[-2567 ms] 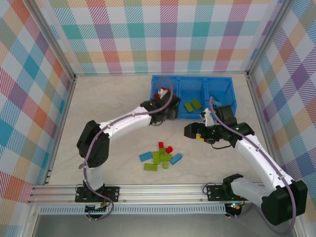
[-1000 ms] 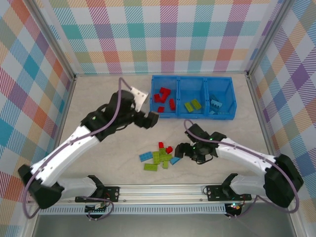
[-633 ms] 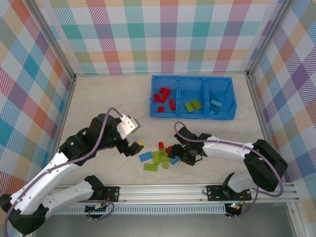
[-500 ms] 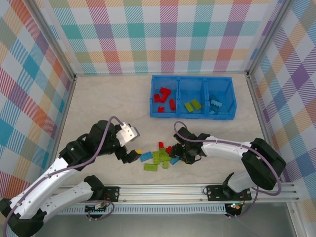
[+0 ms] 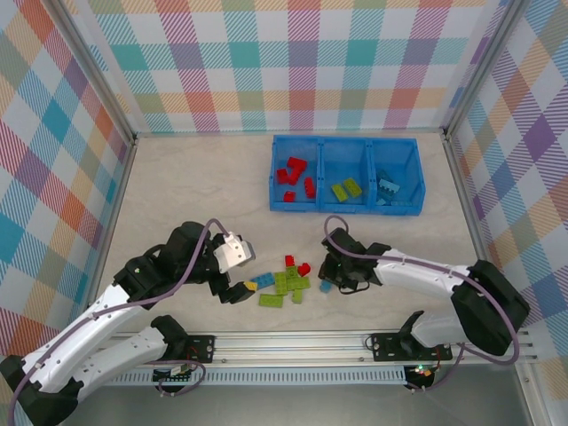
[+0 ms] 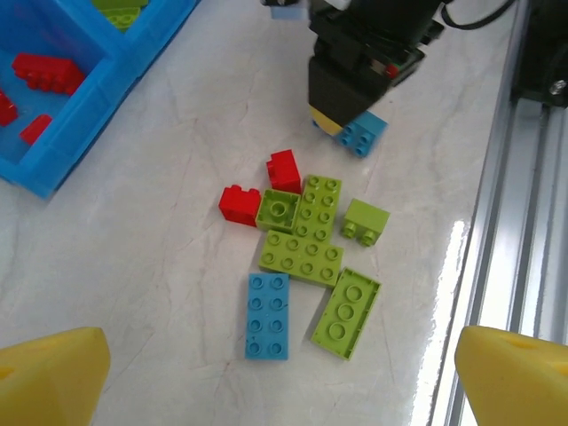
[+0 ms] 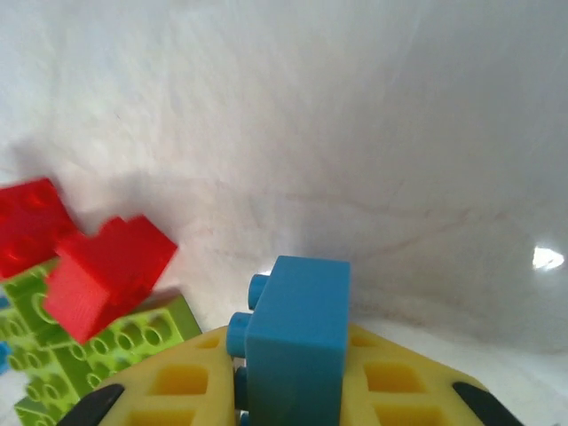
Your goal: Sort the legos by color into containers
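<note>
Loose legos lie in a small pile on the table: a light blue flat brick (image 5: 261,281), several lime green ones (image 5: 288,284) and two red ones (image 5: 296,264). My right gripper (image 5: 330,280) is shut on a small light blue brick (image 7: 297,342), low over the table just right of the pile. My left gripper (image 5: 238,289) hangs open left of the pile, its yellow fingertips (image 6: 49,373) far apart, with the blue flat brick (image 6: 266,315) below them. The blue tray (image 5: 364,145) holds red bricks (image 5: 293,173) left, green (image 5: 346,189) in the middle, blue (image 5: 388,189) right.
Checked walls close in the table on three sides. A metal rail (image 5: 293,342) runs along the near edge, also bright at the right of the left wrist view (image 6: 532,222). Bare marble-like tabletop (image 5: 195,186) lies left of the tray.
My right gripper has drawn slightly right with the small blue brick, off the pile's edge. My left arm has swung from the tray down to the pile's left side.
</note>
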Tool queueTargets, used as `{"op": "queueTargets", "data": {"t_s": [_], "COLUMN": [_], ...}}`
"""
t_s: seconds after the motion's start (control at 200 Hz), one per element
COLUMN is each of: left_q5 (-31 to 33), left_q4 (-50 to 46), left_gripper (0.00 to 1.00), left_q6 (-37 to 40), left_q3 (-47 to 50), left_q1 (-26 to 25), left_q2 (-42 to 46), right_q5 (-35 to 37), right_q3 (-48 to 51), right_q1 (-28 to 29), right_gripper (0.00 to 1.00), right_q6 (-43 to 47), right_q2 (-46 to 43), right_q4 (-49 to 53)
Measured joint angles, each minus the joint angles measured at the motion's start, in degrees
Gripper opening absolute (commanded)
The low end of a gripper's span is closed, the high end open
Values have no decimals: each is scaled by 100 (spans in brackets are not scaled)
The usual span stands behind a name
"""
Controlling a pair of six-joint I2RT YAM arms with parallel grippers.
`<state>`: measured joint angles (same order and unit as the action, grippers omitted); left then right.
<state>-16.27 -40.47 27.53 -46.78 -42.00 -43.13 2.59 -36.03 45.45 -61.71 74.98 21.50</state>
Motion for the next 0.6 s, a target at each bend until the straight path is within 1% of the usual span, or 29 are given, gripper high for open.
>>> {"op": "queueTargets", "data": {"t_s": [0.145,0.245,0.29,0.375,0.48,0.6], "left_q5": [-136,-260,-319,-363,-234,243], "left_q4": [24,236,422,743,1091,1294], "left_gripper": [100,100,100,100,100,100], "left_q6": [-136,-387,-564,-885,-1307,-1792], "left_q3": [-251,-369,-374,-369,-361,-358], "left_q1": [-26,-83,-144,-317,-640,-1023], "left_q2": [-31,-31,-28,-37,-101,-339], "right_q5": [109,188,254,352,385,275], "right_q3": [-35,-304,-573,-1150,-1906,-2726], "right_q1": [-660,-1497,-1987,-2745,-3534,-4166], "right_gripper": [17,15,14,14,14,15], "right_q6": [446,988,1305,1794,2297,2658], "right_q2": [-481,-778,-850,-868,-632,264], "right_q4": [151,374,442,426,251,-48]}}
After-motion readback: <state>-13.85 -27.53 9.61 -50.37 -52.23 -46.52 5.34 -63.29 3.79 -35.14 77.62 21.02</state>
